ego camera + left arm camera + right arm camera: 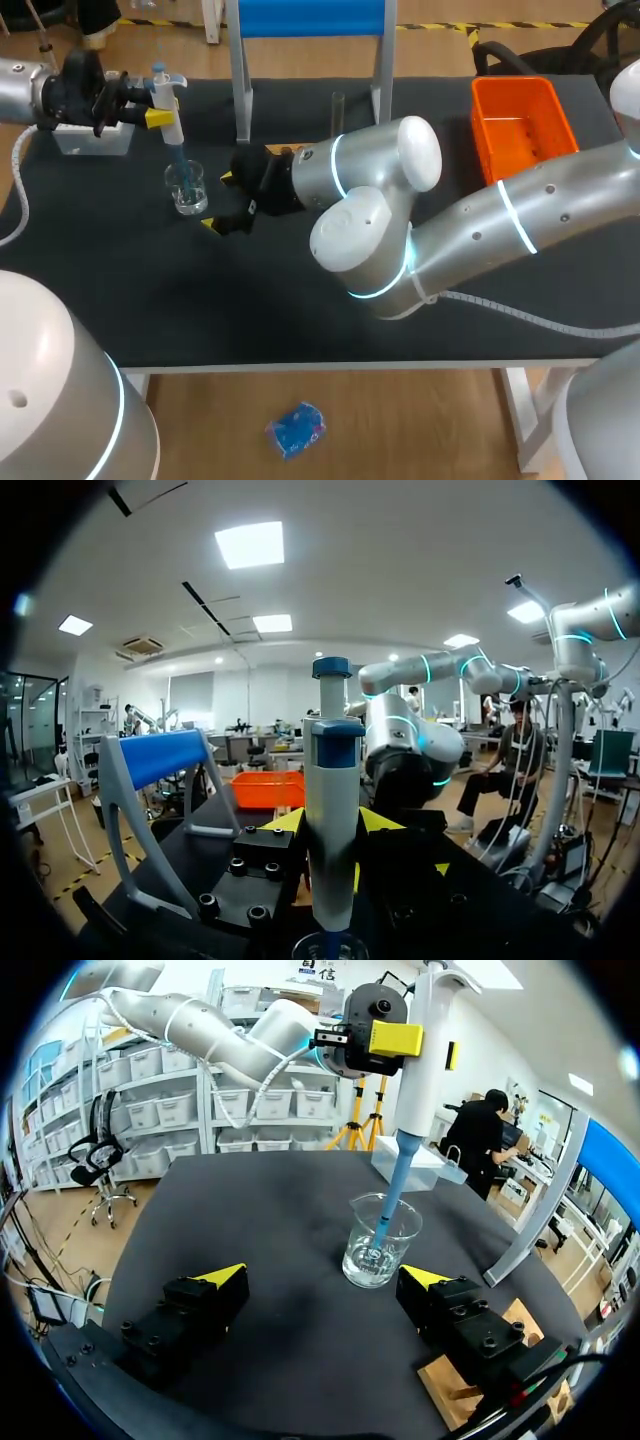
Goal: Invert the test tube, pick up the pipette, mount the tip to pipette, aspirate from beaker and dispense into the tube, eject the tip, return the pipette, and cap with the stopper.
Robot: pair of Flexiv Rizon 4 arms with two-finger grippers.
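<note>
Pipette (168, 103) is upright over the far left of the worktop (120, 290), and its blue tip (178, 160) is down inside the glass beaker (187, 188). The right wrist view shows that tip (388, 1190) dipping into the clear liquid at the bottom of the beaker (380, 1240). The left end effector (152, 103) is clamped on the pipette's white body from both sides, and in its own wrist view a yellow fingertip (283, 822) sits on each side of the barrel (332, 810). Now the right end effector (322, 1280) (220, 202): its fingers are spread wide and grip nothing, with the beaker just ahead of the gap between them. From above, it sits just beside the beaker. Behind the left end effector lies a clear tray (90, 140). A test tube (338, 105) stands upright beyond the right arm, by the leg of a blue-topped frame (310, 20). An orange bin (520, 125) sits at the far right.
</note>
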